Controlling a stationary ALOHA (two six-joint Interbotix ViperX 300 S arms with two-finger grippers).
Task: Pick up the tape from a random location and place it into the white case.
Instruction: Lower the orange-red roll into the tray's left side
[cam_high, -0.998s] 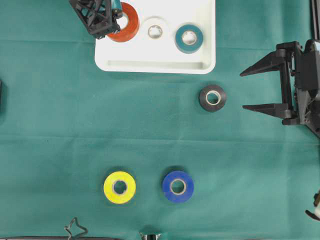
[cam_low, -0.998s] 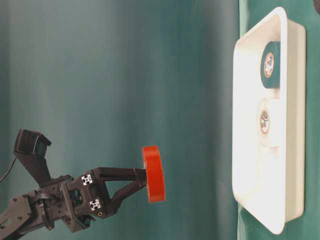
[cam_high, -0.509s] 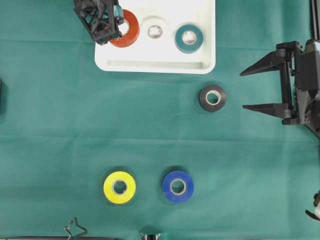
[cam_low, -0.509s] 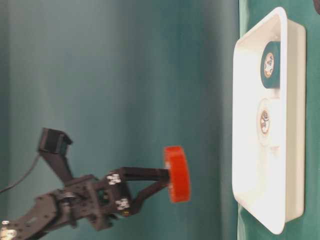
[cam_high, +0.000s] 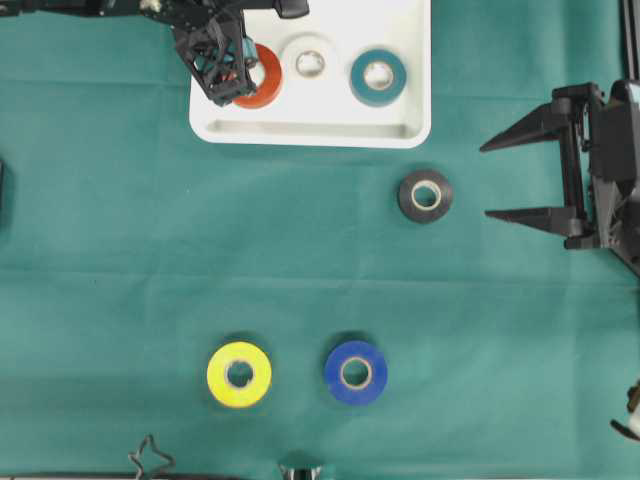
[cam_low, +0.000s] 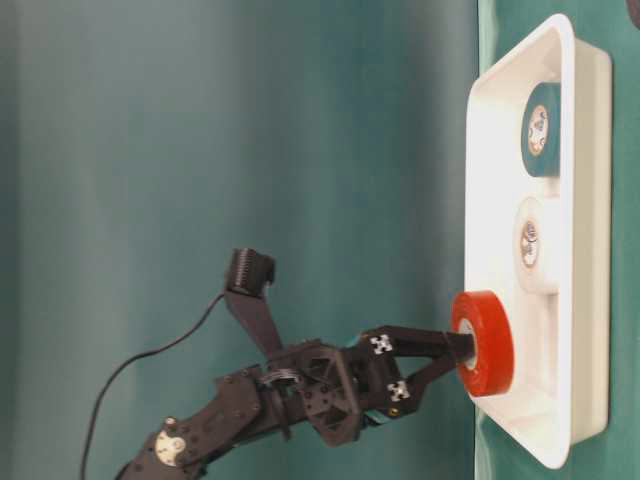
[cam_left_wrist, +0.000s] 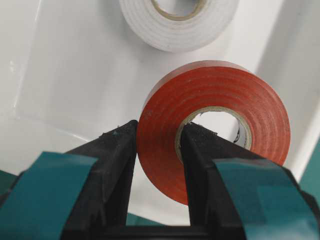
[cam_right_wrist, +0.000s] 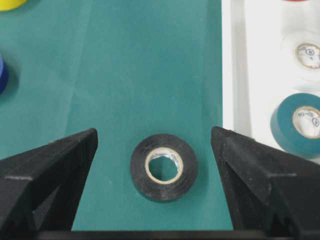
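A large shallow white plastic case (cam_high: 310, 130) with rounded corners and a raised rim sits at the top of a green cloth-covered table (cam_high: 120, 250). The left gripper (cam_left_wrist: 157, 145), black with teal pads, is clamped on a roll of red-orange tape (cam_left_wrist: 215, 125): one finger sits inside the cardboard core, the other presses the outer face. In the table-level view the red roll (cam_low: 483, 342) is down at the case, over its left end; whether it rests on the floor or hangs just above cannot be told.

Inside the case already lie a white tape roll (cam_high: 310, 62), just beside the red one, and a teal tape roll (cam_high: 378, 76) further right. On the cloth outside are a black tape roll (cam_high: 425, 195) near the case's lower right corner, and a yellow tape roll (cam_high: 239, 374) and a blue tape roll (cam_high: 355, 372) well apart, toward the bottom.

The right gripper (cam_high: 525, 180) hovers at the right edge with its fingers spread wide and empty, facing the black roll (cam_right_wrist: 164, 167).

Judged risks: the red roll sits close to the white roll and to the case's rim, so it could come to rest leaning on either. If it is released while not flat, it may tip or roll. The finger inside the core could also catch and drag the roll back out when the arm lifts.
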